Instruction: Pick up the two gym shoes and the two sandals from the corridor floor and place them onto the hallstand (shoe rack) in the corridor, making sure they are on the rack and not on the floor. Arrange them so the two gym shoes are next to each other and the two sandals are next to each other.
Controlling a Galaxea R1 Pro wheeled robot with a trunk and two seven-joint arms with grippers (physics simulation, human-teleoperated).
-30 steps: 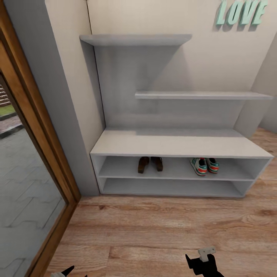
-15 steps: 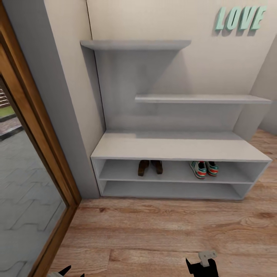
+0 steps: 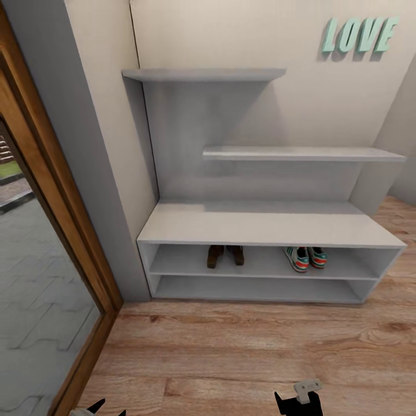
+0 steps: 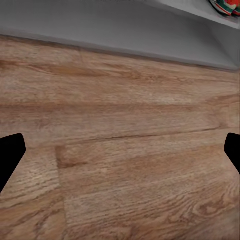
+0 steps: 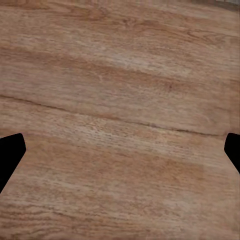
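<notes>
Jaws, left gripper (image 4: 120, 150): spread wide with nothing between them; both dark fingertips sit at the far edges of the left wrist view, over bare corridor floor (image 3: 242, 352).
Jaws, right gripper (image 5: 120, 150): likewise wide apart and empty, above plain planks.
Gym shoes (image 3: 306, 257): side by side on the upper of the two open shelf levels of the hallstand (image 3: 266, 226), toward its right end, toes facing out; one corner of them also shows in the left wrist view (image 4: 226, 7).
Sandals (image 3: 225, 255): side by side on the same shelf level, left of centre, well apart from the sneakers.
Floor in front: no footwear lies on the planks that are in view.
Step in hand: by my reading, a final check; both pairs look placed and paired.
Doing it well: keep both arms low and clear of the shelf so nothing gets nudged; confirm each shoe rests fully on the shelf board, none overhanging the front edge.
Risk: a careless reach toward the rack could knock a sandal off.
Wall: mint LOVE letters (image 3: 359, 34) above the staggered shelves.
</notes>
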